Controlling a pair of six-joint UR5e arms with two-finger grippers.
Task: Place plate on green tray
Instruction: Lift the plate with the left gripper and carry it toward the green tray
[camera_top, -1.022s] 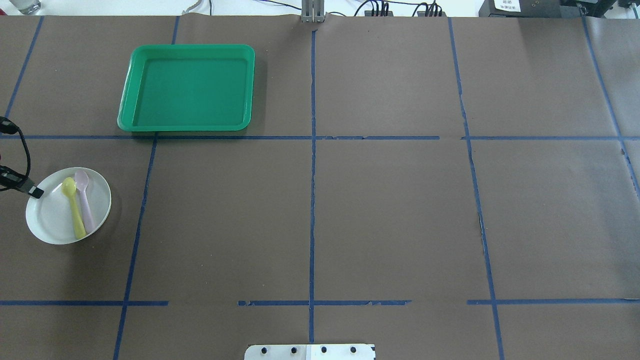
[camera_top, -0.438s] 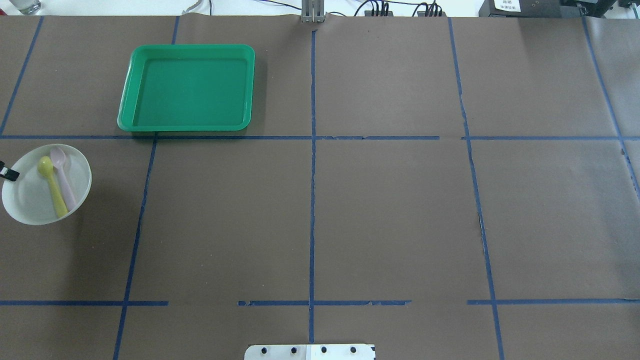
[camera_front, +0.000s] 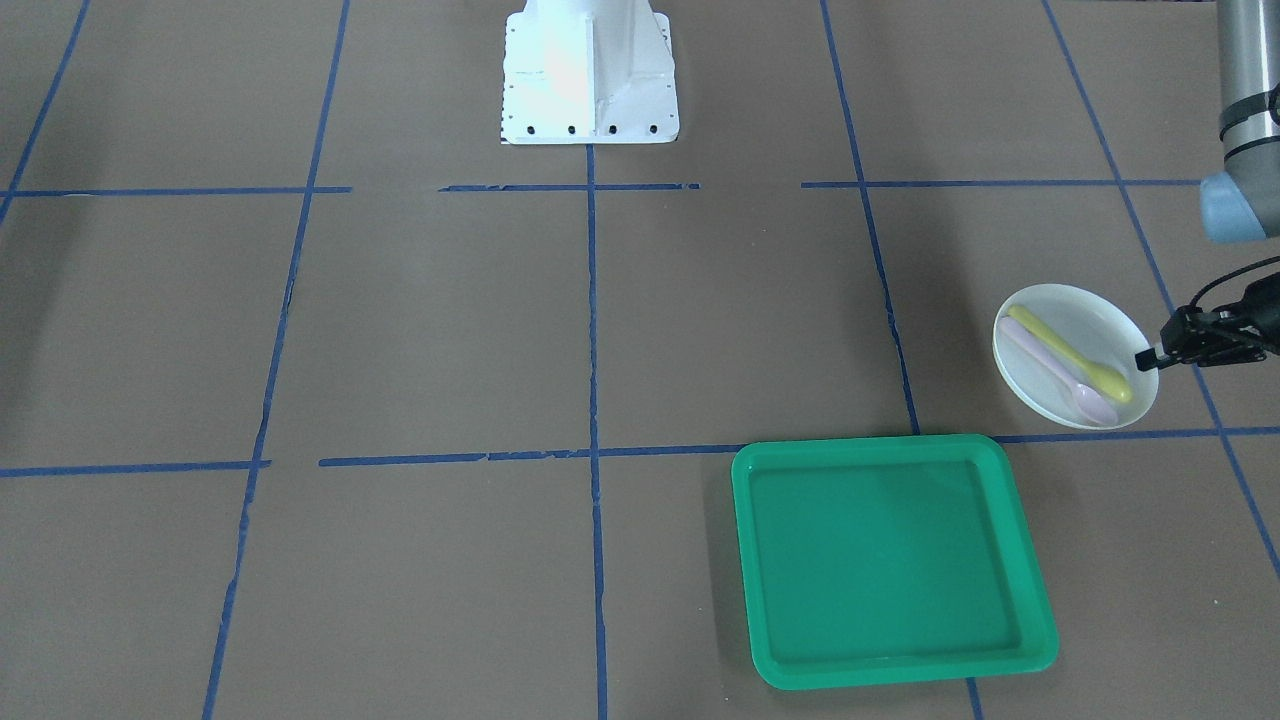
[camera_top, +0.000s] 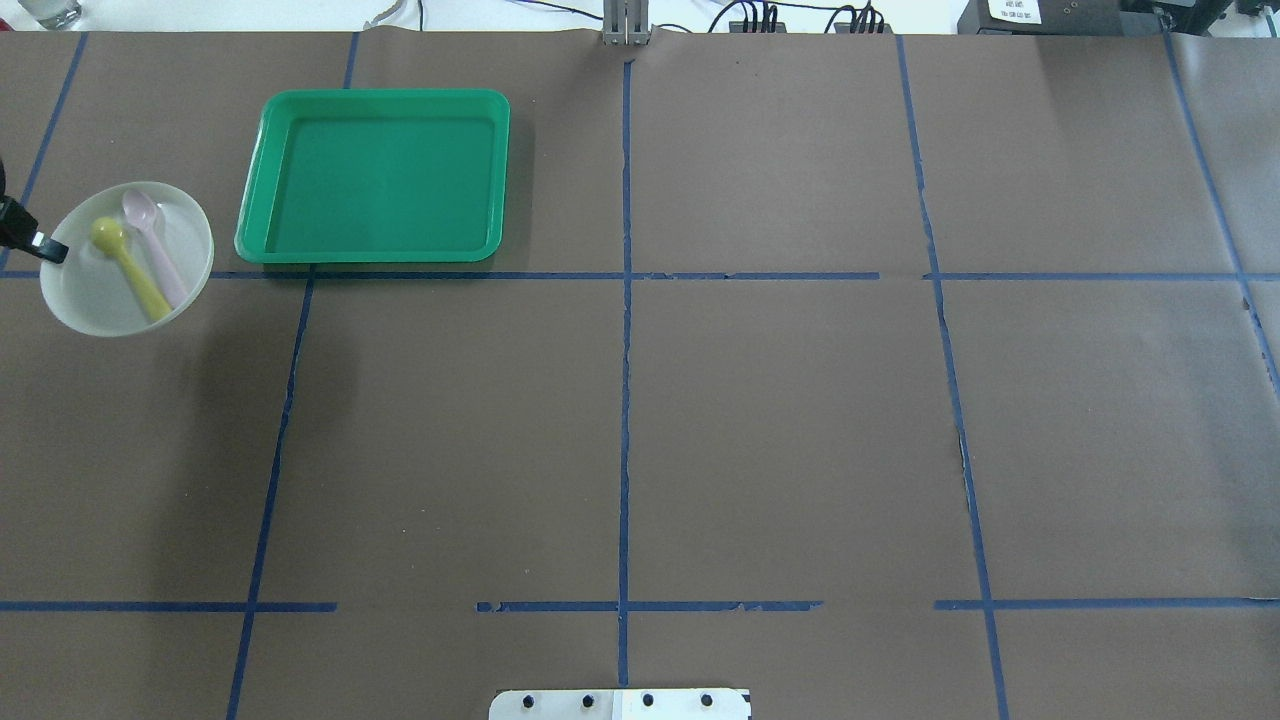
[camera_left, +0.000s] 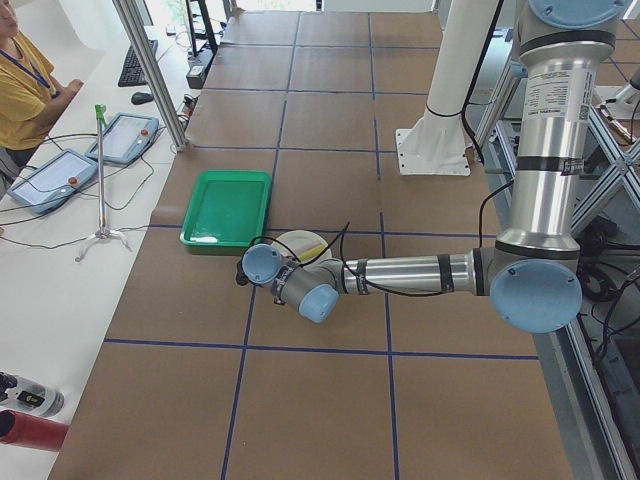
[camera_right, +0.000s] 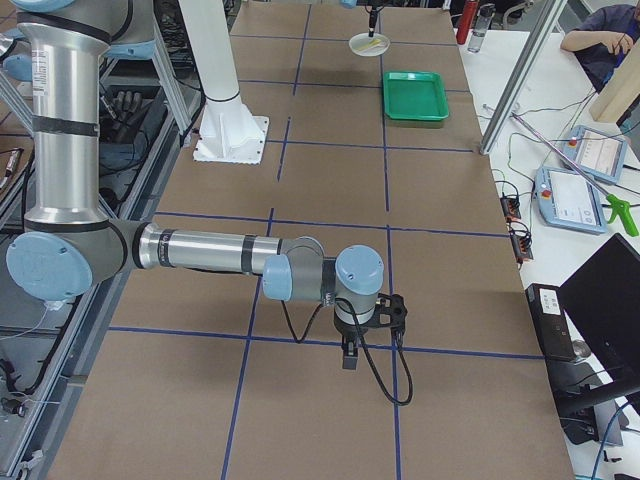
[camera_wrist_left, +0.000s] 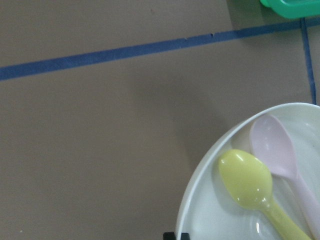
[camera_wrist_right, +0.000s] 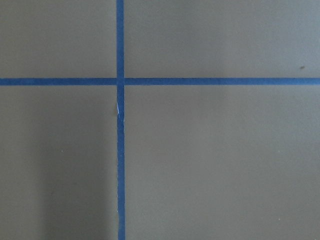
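Observation:
The white plate (camera_top: 95, 290) carries a yellow spoon (camera_top: 130, 265) and a pink spoon (camera_top: 158, 250). My left gripper (camera_top: 50, 248) is shut on the plate's left rim and holds it above the table, just left of the green tray (camera_top: 380, 180). In the front-facing view the plate (camera_front: 1085, 315) hangs beyond the empty tray's (camera_front: 885, 560) far right corner, with the gripper (camera_front: 1148, 358) at its rim. The left wrist view shows the plate (camera_wrist_left: 215, 220) and a tray corner (camera_wrist_left: 292, 6). My right gripper (camera_right: 348, 358) shows only in the right side view, well above the table; it is wide open.
Blue tape lines (camera_top: 625, 300) divide the brown table cover. The robot's white base (camera_front: 590, 75) stands at the table's near edge. Operators and teach pendants (camera_left: 50, 175) are on a side bench beyond the tray.
My left gripper has carried the plate with both spoons first left, then away from the robot, to a spot level with the tray's near edge. The right arm has not moved.

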